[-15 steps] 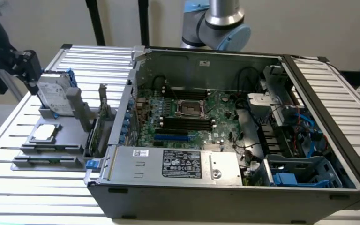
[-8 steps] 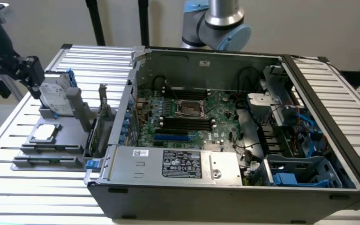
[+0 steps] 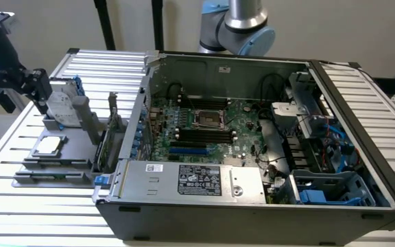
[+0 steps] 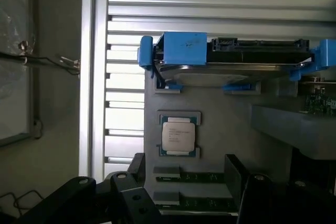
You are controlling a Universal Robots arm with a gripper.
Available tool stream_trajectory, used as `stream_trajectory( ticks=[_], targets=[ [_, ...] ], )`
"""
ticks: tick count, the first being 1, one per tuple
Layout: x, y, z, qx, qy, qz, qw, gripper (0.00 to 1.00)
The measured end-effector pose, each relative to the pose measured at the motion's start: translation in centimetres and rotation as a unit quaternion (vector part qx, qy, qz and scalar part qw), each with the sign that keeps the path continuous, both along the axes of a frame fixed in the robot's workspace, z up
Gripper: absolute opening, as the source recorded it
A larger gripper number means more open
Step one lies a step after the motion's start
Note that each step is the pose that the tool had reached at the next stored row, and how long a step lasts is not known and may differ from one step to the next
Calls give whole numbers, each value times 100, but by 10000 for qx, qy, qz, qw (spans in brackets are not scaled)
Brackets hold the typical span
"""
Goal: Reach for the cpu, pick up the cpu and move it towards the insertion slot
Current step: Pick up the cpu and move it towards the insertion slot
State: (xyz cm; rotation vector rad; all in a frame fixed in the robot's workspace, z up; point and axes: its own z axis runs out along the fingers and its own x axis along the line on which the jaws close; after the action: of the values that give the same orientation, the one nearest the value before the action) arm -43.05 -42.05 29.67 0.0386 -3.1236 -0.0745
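a: which step is this?

b: the reach, i'd say. the gripper [image 3: 38, 88] hangs at the exterior view's left, above the tray [image 3: 75, 150], and touches nothing.

a: open or closed?

b: spread wide with nothing between. in the wrist view the two dark fingers [image 4: 137, 174] stand well apart, and the gap looks broader than the cpu [image 4: 178, 136].

a: where does the cpu lie?

b: flat in its shallow seat on the tray, metal face up, untouched. the hard drive [image 4: 231, 69] stands on edge near one side of it, and the memory sticks [image 4: 194, 176] lie near the other.

a: and the slot?

b: the slot [image 3: 208, 119] is on the motherboard [image 3: 242, 128] inside the open case [image 3: 252, 216], well apart from the tray. its dark centre looks bare.

a: so nothing is picked up yet.

b: no, the lift and carry aren't done.

a: what does the grasp call for?

b: my guess is a straight descent, with the fingers square to two opposite edges of the cpu. they'd need to go low enough to catch its thin rim but stay clear of the seat's lip. the chip is thin and flat, so a skewed pinch could tip it.
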Motion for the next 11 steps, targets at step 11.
stream_trajectory(
  ticks=[11],
  targets=[
    [0,0,-200,0,0,0,10000,71]
  ],
)
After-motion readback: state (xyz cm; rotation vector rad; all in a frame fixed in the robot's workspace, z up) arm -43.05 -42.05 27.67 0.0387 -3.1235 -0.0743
